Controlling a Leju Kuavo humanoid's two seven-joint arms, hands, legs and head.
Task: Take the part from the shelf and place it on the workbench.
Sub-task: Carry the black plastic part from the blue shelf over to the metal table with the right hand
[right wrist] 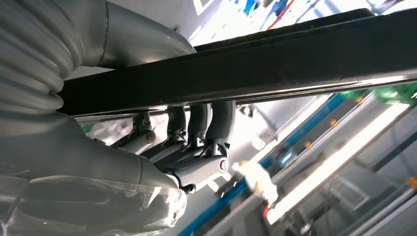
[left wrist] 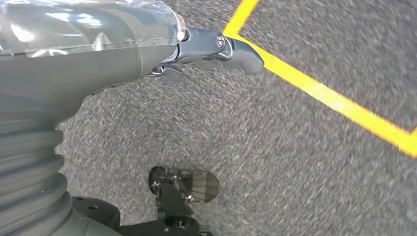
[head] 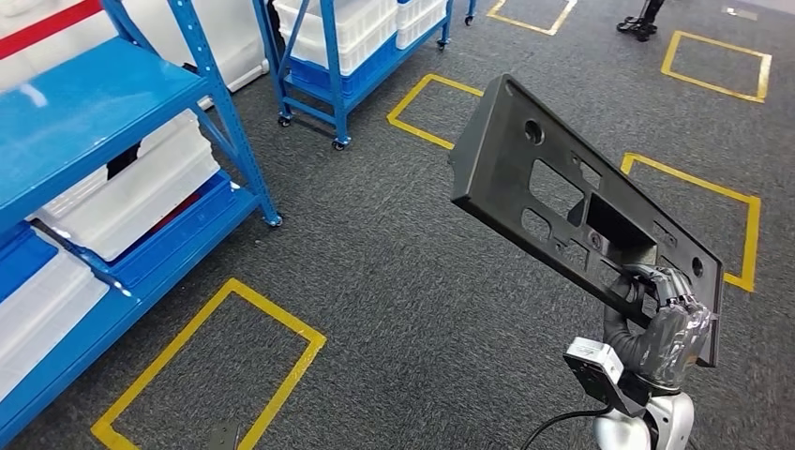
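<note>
Part, a stiff black panel with cut-outs, rides tilted above the floor, right hand fingers hooked through an opening near one end. Probably unwieldy; grip nearer midspan. Left hand holds nothing, fingers slack.

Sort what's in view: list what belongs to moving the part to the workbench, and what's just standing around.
Job in hand:
- black part, carried above the floor
- right hand, gripping the part's lower end

Just standing around:
- blue shelf, at the left
- white bins on the shelf
- wheeled blue rack holding more bins
- yellow floor markings
- left hand, hanging over the floor, holding nothing
</note>
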